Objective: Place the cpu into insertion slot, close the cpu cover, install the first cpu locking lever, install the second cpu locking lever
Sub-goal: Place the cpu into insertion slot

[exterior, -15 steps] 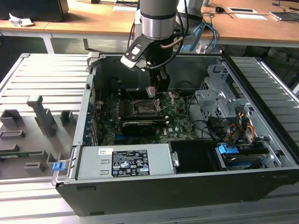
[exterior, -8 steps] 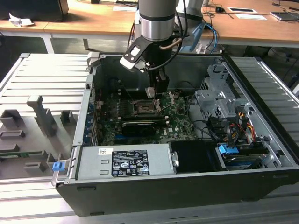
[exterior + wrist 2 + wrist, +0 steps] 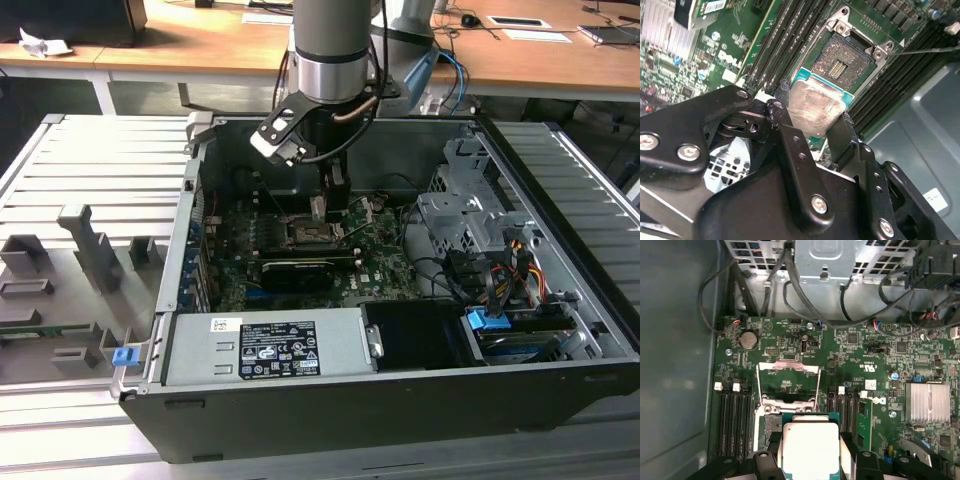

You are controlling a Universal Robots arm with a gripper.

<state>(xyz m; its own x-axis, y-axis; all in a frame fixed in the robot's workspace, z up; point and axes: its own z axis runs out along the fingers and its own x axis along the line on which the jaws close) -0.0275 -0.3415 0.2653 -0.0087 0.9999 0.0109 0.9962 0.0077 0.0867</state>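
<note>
My gripper point(image 3: 322, 205) hangs inside the open computer case, shut on the cpu point(image 3: 810, 447), a flat square chip with a silver top and a green edge. Both wrist views show the black fingers point(image 3: 841, 134) clamping two opposite sides of the cpu point(image 3: 815, 107). Just beyond the chip lies the insertion slot point(image 3: 845, 60), open, with its dark centre bare. The cpu is above the slot's near edge and apart from it. The cpu cover point(image 3: 788, 369) stands raised at the slot's far side. A thin metal lever point(image 3: 930, 48) sticks out beside the slot.
Memory slots point(image 3: 732, 415) flank the socket on both sides. A finned heat sink point(image 3: 927, 402), a drive cage point(image 3: 470, 215) with cables point(image 3: 500, 270), a black card point(image 3: 295, 272) and the power supply point(image 3: 265, 350) crowd the case. A grey fixture tray point(image 3: 70, 270) lies at the exterior view's left.
</note>
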